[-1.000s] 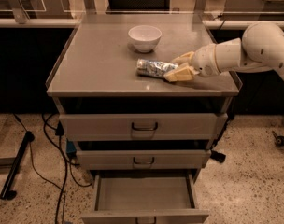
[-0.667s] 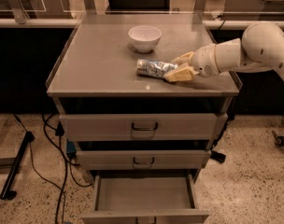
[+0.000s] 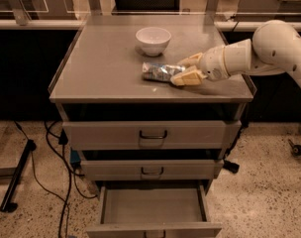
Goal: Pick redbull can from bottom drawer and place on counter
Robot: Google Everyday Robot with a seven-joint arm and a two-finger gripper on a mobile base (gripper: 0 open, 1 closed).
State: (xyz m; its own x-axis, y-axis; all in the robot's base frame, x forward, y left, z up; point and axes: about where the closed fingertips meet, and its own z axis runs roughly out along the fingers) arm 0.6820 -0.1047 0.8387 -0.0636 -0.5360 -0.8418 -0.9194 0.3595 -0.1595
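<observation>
The redbull can (image 3: pixel 158 72) lies on its side on the counter (image 3: pixel 106 68), right of centre and just in front of the white bowl. My gripper (image 3: pixel 182 69) reaches in from the right, low over the counter. Its two tan fingers (image 3: pixel 186 78) sit on either side of the can's right end, wide open. The bottom drawer (image 3: pixel 150 207) is pulled out and shows only its bare grey floor.
A white bowl (image 3: pixel 153 39) stands at the counter's back centre, close behind the can. The two upper drawers (image 3: pixel 153 134) are shut. Black cables (image 3: pixel 56 152) run over the floor left of the cabinet. A low raised edge borders each side of the counter.
</observation>
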